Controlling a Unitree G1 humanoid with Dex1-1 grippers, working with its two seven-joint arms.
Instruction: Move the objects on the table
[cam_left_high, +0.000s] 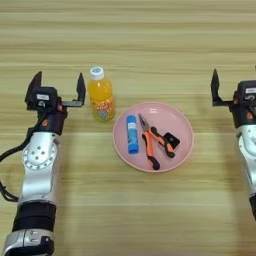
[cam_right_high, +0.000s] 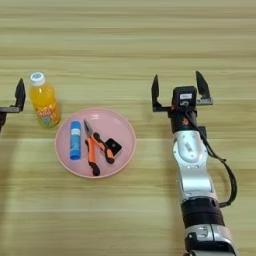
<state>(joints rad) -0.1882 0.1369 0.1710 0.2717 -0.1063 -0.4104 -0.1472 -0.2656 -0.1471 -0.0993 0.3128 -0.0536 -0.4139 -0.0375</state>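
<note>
- The pink plate (cam_left_high: 153, 136) lies mid-bench, holding the blue glue stick (cam_left_high: 132, 134) at its left, the pliers (cam_left_high: 152, 142) in the middle and the black block (cam_left_high: 171, 139) at their right.
- The juice bottle (cam_left_high: 100, 95) stands upright just beyond the plate's left rim.
- The left pincer (cam_left_high: 56, 86), fingers spread and empty, sits just left of the bottle.
- The right pincer (cam_right_high: 179, 88), also spread and empty, sits right of the plate.

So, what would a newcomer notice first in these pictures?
First the round pink plate mid-table, holding the blue glue stick, the orange-and-black-handled pliers and a small black square block. Then the orange-juice bottle standing upright just left of it, beside the open left gripper; the open right gripper waits to the plate's right.
</note>
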